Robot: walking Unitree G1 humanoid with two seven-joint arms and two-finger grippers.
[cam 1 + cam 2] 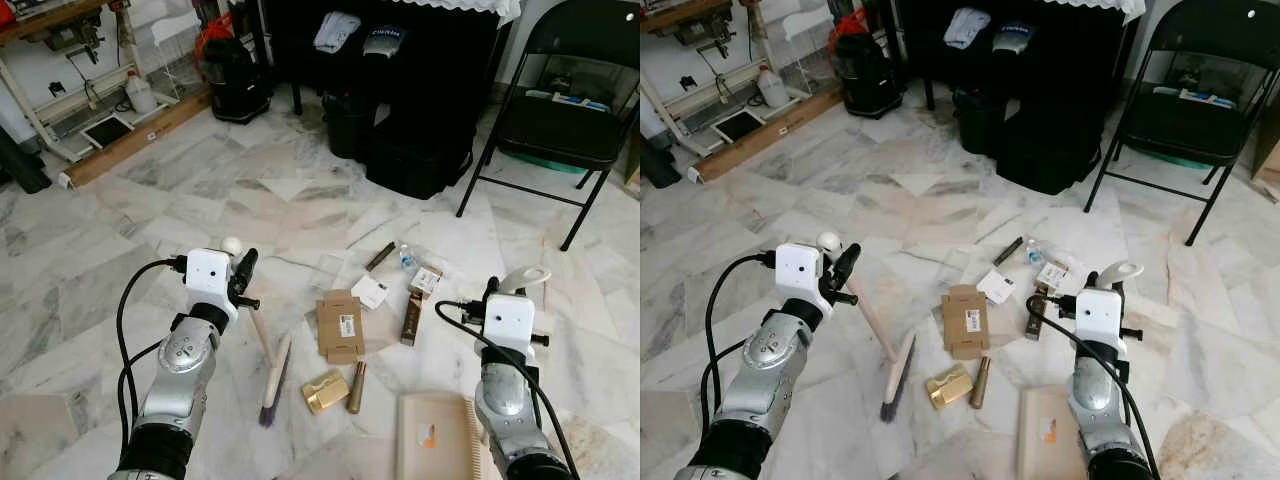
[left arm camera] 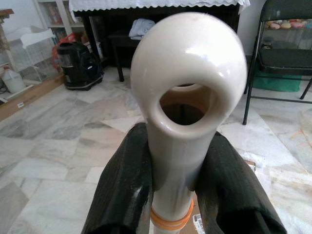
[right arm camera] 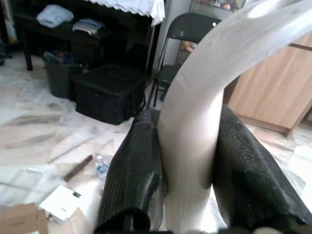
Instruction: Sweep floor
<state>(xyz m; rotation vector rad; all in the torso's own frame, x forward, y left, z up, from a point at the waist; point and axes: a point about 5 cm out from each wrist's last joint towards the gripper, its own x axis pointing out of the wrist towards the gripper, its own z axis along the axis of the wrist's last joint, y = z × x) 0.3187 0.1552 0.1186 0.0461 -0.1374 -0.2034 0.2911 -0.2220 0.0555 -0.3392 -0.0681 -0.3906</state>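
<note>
Hand broom (image 1: 272, 372) gripped at looped handle end by left claw (image 1: 240, 277), fingers (image 2: 122, 190) clamped on both sides of shaft; bristle head resting on floor (image 1: 200, 200) below and ahead of claw. Long axis slanted down from claw toward litter: flattened cardboard box (image 1: 340, 325), gold packet (image 1: 326, 391). Dustpan (image 1: 437, 436) held by right claw (image 1: 520, 290), closed on curved handle, tray low beside debris, probably to receive sweepings.

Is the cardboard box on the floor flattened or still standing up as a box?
Flattened. The cardboard box lies flat on the marble floor among the litter, its flaps spread out and a white label facing up.
</note>
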